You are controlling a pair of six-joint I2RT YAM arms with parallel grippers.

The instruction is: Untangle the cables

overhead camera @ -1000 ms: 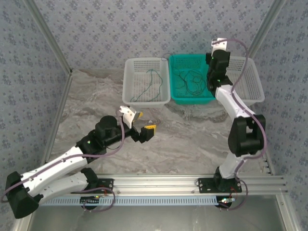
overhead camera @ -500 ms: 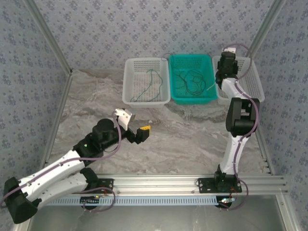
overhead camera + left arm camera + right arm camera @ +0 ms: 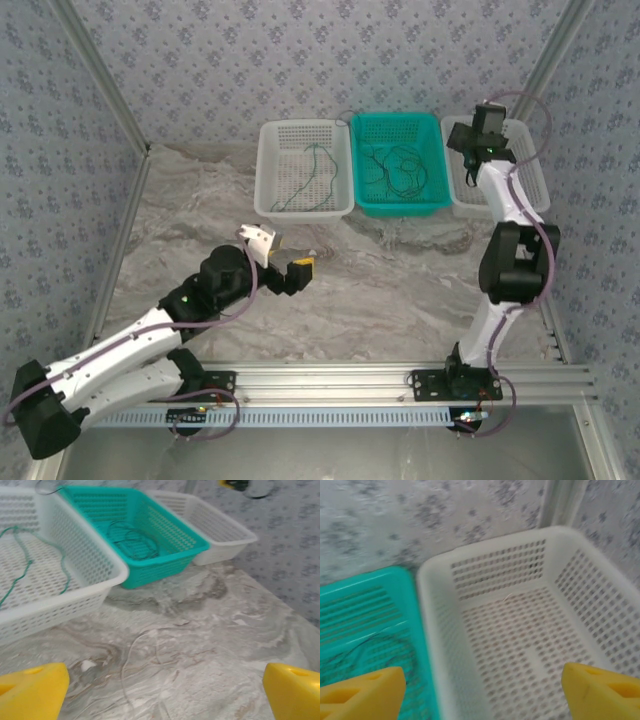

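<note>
Hovering with its yellow pads spread wide and nothing between them, the right end effector hangs over the far-right white basket, while the left end effector, just as wide open and empty, is held well above the marbled counter near the middle. The cables lie in three places: a dark tangle on the floor of the teal basket at far centre, a green wire snaking across the far-left white basket, and a pale strand loose on the counter just near of the baskets. Thin and limp, the wires look almost weightless, likely to slip from the pads or snag in the basket holes; a free end or a loop standing proud of the knot seems the best hold. How many wires make up the tangle cannot be told, the pale strand nearly vanishes among the marble veins, and a whitish fleck in the far-right basket is too small to identify
</note>
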